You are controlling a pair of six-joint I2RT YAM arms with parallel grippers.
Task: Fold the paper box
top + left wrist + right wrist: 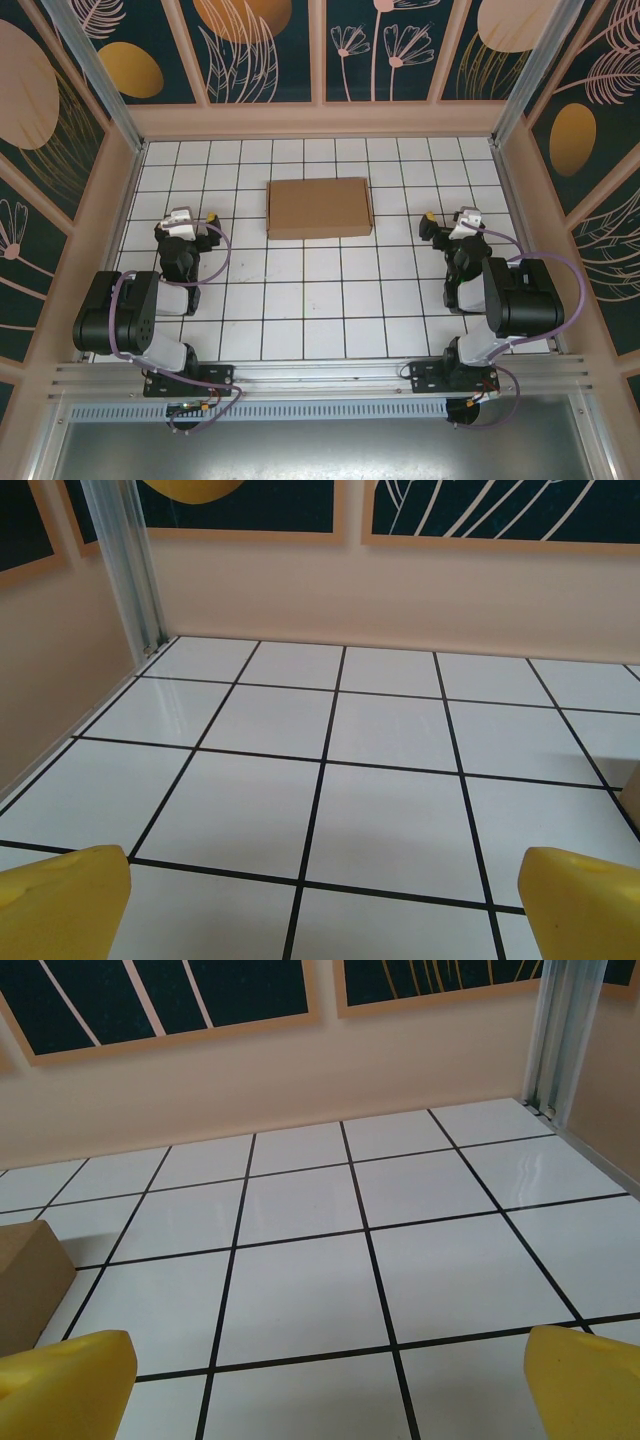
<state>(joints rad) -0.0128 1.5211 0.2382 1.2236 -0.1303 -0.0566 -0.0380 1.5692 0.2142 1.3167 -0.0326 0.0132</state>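
Paper box (320, 208) flat (untouched); left hand (188, 214), right hand (453, 214) spread.

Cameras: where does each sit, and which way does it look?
Top external: above and behind, looking down on the tiled table, the paper box, the left arm and the right arm.
Left wrist: on the left arm, low over the tiles, facing the far wall; the left gripper's yellow fingertips at the bottom corners.
Right wrist: likewise on the right arm; the right gripper's fingertips, wide apart.
Shared: top and right wrist views both show the paper box.
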